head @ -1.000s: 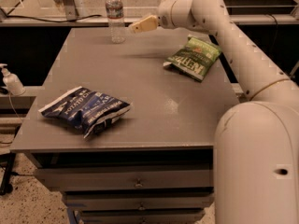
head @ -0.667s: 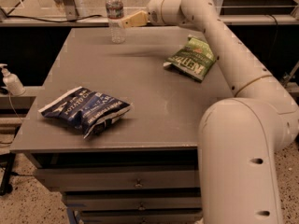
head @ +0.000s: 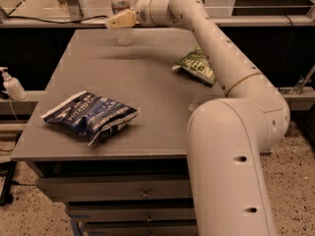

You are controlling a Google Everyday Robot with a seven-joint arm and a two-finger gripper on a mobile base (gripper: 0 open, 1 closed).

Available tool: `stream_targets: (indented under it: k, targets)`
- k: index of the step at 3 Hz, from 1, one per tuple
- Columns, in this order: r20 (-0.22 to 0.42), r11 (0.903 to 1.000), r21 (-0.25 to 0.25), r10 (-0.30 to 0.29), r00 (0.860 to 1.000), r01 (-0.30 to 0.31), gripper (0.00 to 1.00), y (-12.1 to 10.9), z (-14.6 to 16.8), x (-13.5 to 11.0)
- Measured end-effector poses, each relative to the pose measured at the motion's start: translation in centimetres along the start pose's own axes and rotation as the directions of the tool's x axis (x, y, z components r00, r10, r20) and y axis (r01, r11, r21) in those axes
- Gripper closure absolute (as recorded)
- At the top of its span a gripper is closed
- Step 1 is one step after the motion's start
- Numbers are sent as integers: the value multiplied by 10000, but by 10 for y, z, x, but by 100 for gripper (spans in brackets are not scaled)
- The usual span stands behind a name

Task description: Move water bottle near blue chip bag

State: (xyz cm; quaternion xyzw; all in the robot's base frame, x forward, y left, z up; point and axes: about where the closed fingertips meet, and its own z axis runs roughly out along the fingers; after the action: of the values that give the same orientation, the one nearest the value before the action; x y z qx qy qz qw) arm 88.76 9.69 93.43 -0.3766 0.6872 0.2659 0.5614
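The water bottle (head: 119,1), clear with a white cap, stands upright at the far edge of the grey table (head: 147,97), left of centre. My gripper (head: 118,21) is at the bottle's middle and covers part of it; the bottle's base shows below it. The blue chip bag (head: 91,116), dark navy with white "POTATO" lettering, lies near the table's front left, far from the bottle and the gripper.
A green chip bag (head: 197,65) lies at the table's right edge, partly behind my arm. A small white pump-dispenser bottle (head: 12,86) stands on a ledge left of the table. Drawers (head: 123,191) sit under the tabletop. A rail runs behind the table.
My arm has swung left. The gripper has moved from just right of the water bottle to over its middle. The bottle and both bags have not moved.
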Motion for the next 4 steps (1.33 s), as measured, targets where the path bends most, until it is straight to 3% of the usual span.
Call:
stream_targets:
  k: [1,2,4]
  targets:
    - [9,9997,-96,205,9998,-204,0,5,14,1]
    - [186,9998,-167,51,9998,-48,18,8,25,-5]
    - [346,9997,-220,-118,9993,126,64,9,34,-11]
